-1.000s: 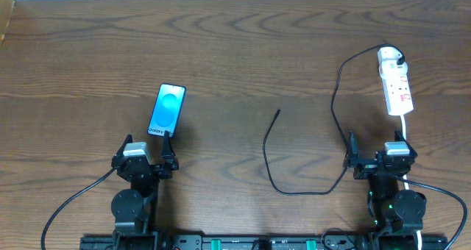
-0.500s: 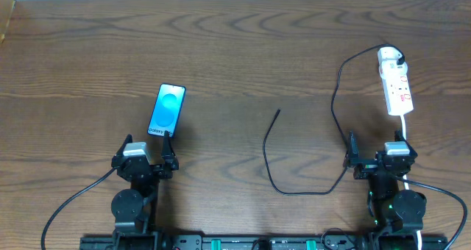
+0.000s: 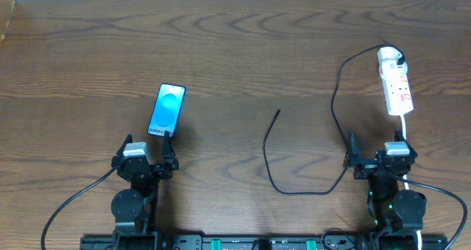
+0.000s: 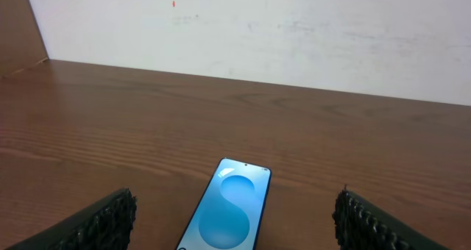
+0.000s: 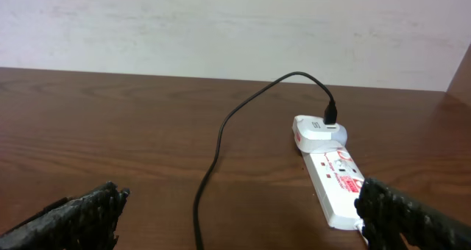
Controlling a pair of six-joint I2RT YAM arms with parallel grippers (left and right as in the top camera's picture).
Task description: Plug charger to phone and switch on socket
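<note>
Lengthwise, phone (image 3: 167, 110) points away from wide left hand (image 3: 147, 153), top leaning right; right hand (image 3: 375, 156) wide too.

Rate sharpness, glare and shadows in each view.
Overhead: even light, phone, charger and socket all sharp, shadows faint. Left wrist: phone sharp, soft sheen on the table. Right wrist: socket crisp, wall bright but not blown out.

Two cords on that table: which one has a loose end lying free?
The thin black charger cable: its tip lies bare mid-table, touching nothing. The white cord runs from the power strip out of sight.
</note>
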